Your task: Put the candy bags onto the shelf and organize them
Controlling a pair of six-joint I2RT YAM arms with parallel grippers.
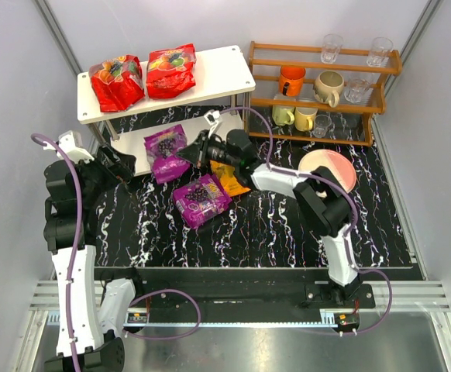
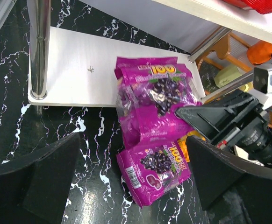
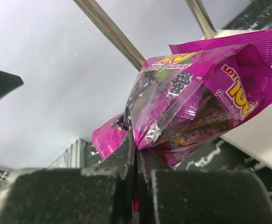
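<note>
right claw (image 1: pixel 197 153) clamped on purple bag (image 1: pixel 166 146) edge; bag hung half over shelf (image 1: pixel 219 70) lower board, likely for pushing in. left claw (image 1: pixel 118 164) open, empty. red bags (image 1: pixel 117 81) sat on top tier. second purple bag (image 1: pixel 201 200) and orange bag (image 1: pixel 229 180) waited on bench (image 1: pixel 287 232).

Black marbled tabletop (image 1: pixel 272 232) enclosed by plain grey walls (image 1: pixel 8 77), wooden mug rack (image 1: pixel 287 48) at back right.

Overhead rear view, wrist views near shelf (image 1: pixel 224 68)
</note>
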